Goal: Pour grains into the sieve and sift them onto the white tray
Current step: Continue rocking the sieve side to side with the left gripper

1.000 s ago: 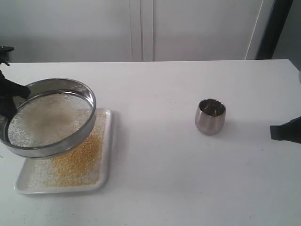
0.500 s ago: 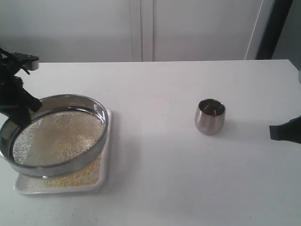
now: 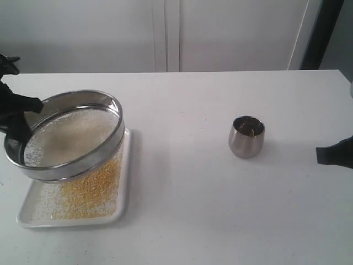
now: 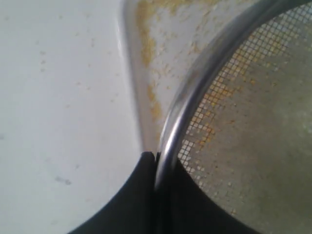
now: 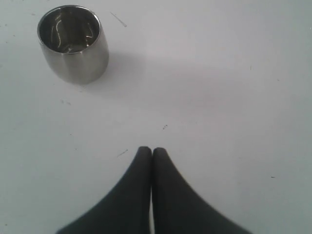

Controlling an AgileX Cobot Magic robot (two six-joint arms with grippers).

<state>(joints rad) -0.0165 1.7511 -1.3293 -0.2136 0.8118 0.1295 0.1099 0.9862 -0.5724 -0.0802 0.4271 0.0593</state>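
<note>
Sieve [image 3: 71,135] tilted over white tray [image 3: 71,222], left gripper [image 3: 21,118] pinching rim

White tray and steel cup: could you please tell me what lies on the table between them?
Nothing: in the exterior view, only bare white table separates the white tray from the steel cup.

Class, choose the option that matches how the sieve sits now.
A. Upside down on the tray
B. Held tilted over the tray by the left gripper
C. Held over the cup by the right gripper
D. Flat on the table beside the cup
B: the left gripper is shut on the rim of the sieve, which hangs tilted above the tray and its grains.
</note>
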